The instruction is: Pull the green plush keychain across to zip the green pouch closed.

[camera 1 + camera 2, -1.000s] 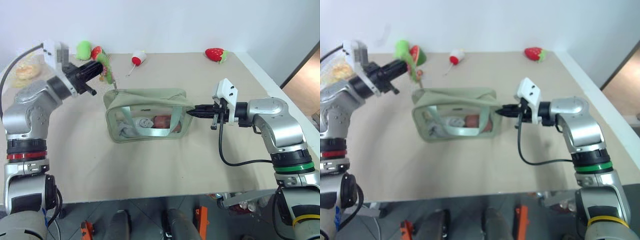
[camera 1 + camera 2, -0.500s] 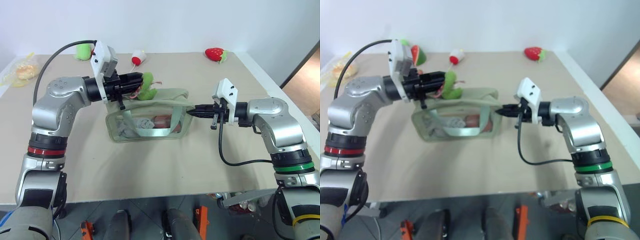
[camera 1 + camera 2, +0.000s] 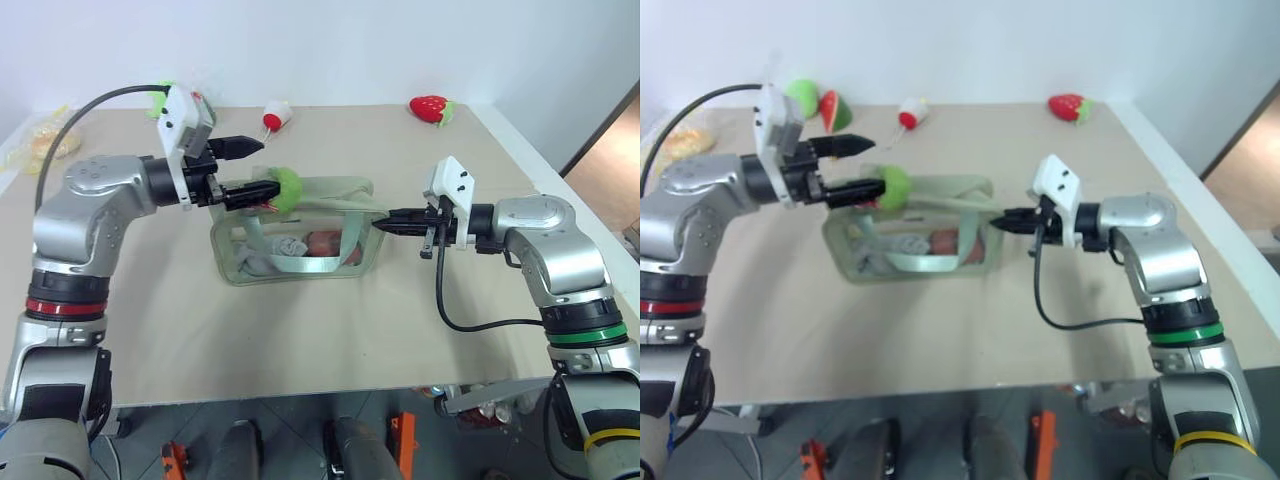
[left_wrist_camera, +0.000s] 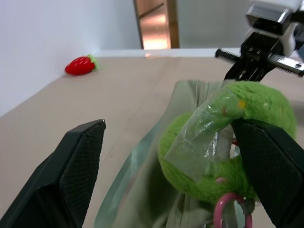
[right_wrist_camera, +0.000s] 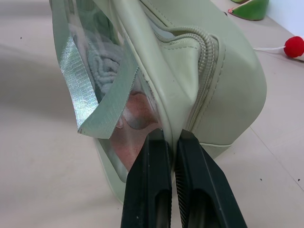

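No readable text, labels, brands or numbers anywhere

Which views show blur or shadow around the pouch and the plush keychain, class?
Left wrist view: the green plush keychain and the left tool fingers look soft, the strawberry toy sharper. Right wrist view: the green pouch is crisp, its shadow on the table. Left eye view: even, soft light.

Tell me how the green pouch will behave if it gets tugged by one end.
The green pouch looks soft: its end wall creases where the right pincer pinches it, so it would probably stretch and sag. With few items visible through its clear panel, it seems light and would likely slide on the table.
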